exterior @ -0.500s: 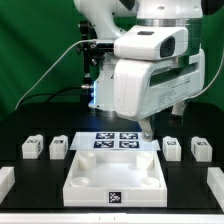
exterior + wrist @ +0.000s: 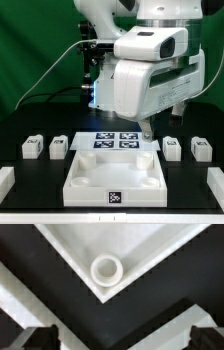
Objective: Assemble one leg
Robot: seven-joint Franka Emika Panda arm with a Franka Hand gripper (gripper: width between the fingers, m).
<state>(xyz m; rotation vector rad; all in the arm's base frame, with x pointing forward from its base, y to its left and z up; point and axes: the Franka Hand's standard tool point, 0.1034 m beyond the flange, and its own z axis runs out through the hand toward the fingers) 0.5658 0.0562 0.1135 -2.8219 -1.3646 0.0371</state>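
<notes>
Four small white legs with tags stand on the black table in the exterior view: two on its left (image 2: 33, 147) (image 2: 59, 148) and two on its right (image 2: 172, 147) (image 2: 201, 149). The large white square board (image 2: 115, 172) lies at the front centre. My gripper (image 2: 148, 128) hangs near the board's front right corner, apart from every leg. In the wrist view a board corner with a round raised socket (image 2: 107, 270) lies below my gripper (image 2: 124, 339). The fingertips (image 2: 38, 338) stand wide apart, open and empty. No leg shows in the wrist view.
The marker board (image 2: 115, 141) lies flat just behind the square board. White blocks sit at the front left edge (image 2: 5, 180) and front right edge (image 2: 213, 182). The arm's bulky body fills the middle of the exterior view.
</notes>
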